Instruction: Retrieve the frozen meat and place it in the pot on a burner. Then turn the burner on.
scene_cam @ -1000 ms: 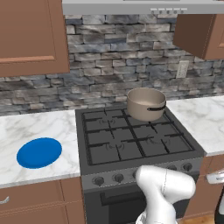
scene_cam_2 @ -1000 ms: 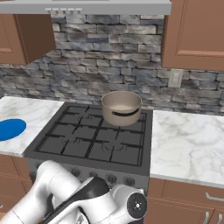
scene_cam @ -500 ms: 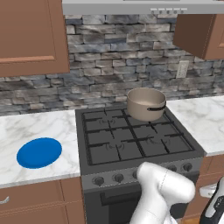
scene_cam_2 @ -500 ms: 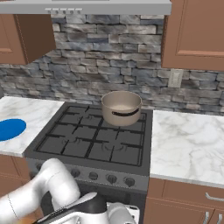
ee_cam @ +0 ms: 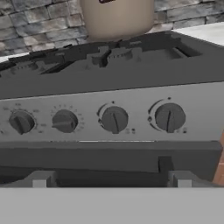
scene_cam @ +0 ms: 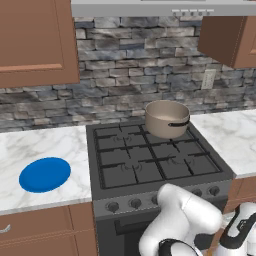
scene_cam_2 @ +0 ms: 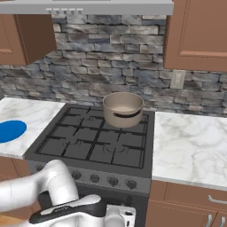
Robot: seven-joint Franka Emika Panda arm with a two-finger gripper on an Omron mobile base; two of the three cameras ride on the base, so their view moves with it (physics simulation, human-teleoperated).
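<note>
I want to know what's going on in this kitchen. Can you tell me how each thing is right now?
pot: upright on the back right burner, nothing seen inside
stove: no flame seen
knobs: in a row on the stove front
blue plate: flat on the counter, bare
gripper: open, holding nothing, facing the knobs

arm (scene_cam: 187, 220): glossy white rounded shells | joints: dark bands | tool (ee_cam: 109, 179): grey blocky fingertips

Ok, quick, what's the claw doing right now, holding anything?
Claw: open, holding nothing, facing the row of dark round stove knobs.
</note>
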